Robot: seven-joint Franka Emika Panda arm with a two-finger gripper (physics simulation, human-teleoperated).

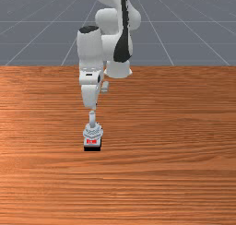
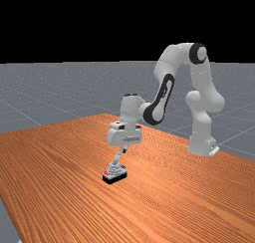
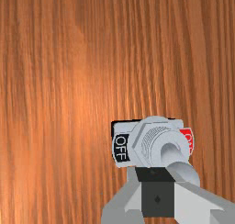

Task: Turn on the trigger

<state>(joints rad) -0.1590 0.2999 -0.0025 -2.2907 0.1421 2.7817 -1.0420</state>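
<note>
My gripper hangs in the far view just above the switch's lever, a little to the far view's right of it. The grey toggle switch stands on a black base; its lever points up, tilted slightly away from the red label. In the front view the switch has that label facing the camera. Seen from the wrist, the fingers of my gripper are together, and the lever's rounded tip is partly hidden by one. A black OFF label and a red ON label lie on opposite sides of the collar.
The wooden table spreads around the switch. At its far edge in the front view stands the arm's base. The upper arm links rise well above the table in the far view.
</note>
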